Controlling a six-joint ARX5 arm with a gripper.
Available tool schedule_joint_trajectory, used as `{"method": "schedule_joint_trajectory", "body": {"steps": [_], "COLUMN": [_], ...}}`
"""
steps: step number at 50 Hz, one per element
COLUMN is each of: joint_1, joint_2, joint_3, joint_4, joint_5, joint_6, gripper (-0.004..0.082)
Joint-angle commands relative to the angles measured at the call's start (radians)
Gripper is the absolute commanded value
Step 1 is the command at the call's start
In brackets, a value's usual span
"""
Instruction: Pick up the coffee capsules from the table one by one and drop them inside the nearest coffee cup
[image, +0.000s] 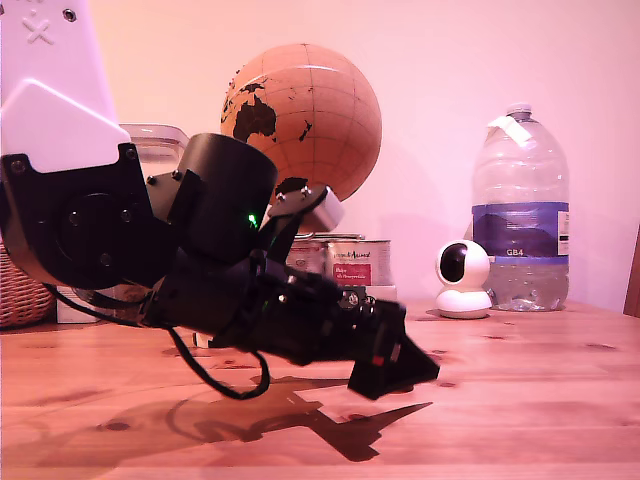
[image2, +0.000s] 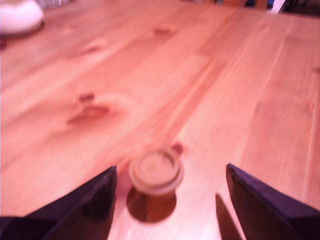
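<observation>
Gripper (image2: 170, 200) spread wide, nothing in it; in the wrist view the two dark fingers (image2: 85, 210) stand apart with a coffee capsule (image2: 156, 171) between them, closer to one finger, not touching either. Capsule sits upright on the counter (image2: 210, 90), round lid up, shadow under it; picture is blurred. In the exterior view the gripper (image: 395, 362) is tilted down toward the counter (image: 520, 380), low over the wood, casting a dark shadow; the capsule is hidden there behind the arm. Black arm body (image: 210, 250) fills the exterior view's left, green light on, cable looping below. Coffee cup can't be picked out in either view. Behind the arm: brown globe (image: 305, 115), metal tins (image: 350, 260) partly blocked. On the exterior view's right, a small white round camera (image: 463, 278) on the counter, just beside a large plastic water bottle (image: 518, 210). Wicker basket (image: 22, 290) at the exterior view's far left edge. White rounded thing (image2: 19, 15) in the wrist view's corner, too blurred to tell.
</observation>
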Motion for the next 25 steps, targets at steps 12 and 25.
{"method": "schedule_joint_trajectory", "body": {"steps": [12, 25], "joint_1": [-0.003, -0.003], "joint_2": [-0.011, 0.007], "joint_3": [0.062, 0.093], "joint_4": [-0.081, -0.121], "joint_5": [-0.008, -0.008], "joint_6": [-0.004, -0.005], "gripper": [0.0623, 0.0621]}}
